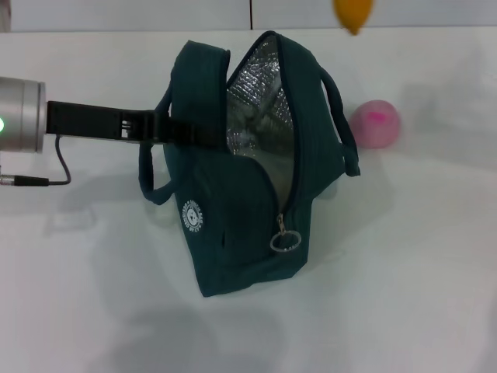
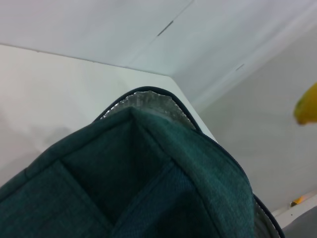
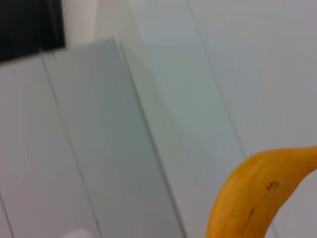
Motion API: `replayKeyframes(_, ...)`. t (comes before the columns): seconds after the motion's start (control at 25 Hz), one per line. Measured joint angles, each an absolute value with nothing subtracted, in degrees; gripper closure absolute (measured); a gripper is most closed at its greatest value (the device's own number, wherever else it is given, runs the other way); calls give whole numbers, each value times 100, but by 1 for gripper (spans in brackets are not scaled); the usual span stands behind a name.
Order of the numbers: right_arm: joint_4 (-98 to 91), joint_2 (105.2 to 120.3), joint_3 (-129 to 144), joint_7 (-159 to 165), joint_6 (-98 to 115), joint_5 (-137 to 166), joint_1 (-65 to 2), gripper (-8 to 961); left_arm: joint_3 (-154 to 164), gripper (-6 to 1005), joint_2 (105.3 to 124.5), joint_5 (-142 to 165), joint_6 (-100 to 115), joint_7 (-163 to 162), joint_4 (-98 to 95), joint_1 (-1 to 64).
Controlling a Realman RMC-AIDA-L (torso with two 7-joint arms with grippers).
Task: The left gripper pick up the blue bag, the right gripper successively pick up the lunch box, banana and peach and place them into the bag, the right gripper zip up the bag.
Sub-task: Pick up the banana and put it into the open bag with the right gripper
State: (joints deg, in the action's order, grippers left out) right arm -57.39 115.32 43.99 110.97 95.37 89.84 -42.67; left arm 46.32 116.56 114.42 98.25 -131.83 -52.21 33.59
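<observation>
Blue bag (image 1: 233,225) stands mid-frame on the white table (image 1: 404,295), zip open so the foil lining (image 1: 260,93) shows, ring pull (image 1: 285,242) dangling low on the front. The left gripper (image 1: 190,134) comes in from the left edge, fingers clamped on the bag's rim. Peach (image 1: 376,123) sits just right of the bag, farther back. The banana (image 1: 353,13) tip pokes in at the top edge; can't tell what the right gripper's fingers are doing.

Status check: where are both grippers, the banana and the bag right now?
Left gripper holds blue bag open, unzipped. Right gripper out of view. Banana in the air beyond the bag. Peach on table. Bag mouth unobstructed.
</observation>
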Motion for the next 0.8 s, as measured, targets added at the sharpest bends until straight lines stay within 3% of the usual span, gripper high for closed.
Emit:
replayKeyframes(0.32,-3110,11556,4550,9386,9134,8626,-5017,454,4641,967,11663,11442,9817,-13164,-5221,3375)
replayKeyframes(0.8,-2764,11603,5621,8138,8485,8498,-5006,427,4640,967,11697,11443,9798,-13103,-5208,3402)
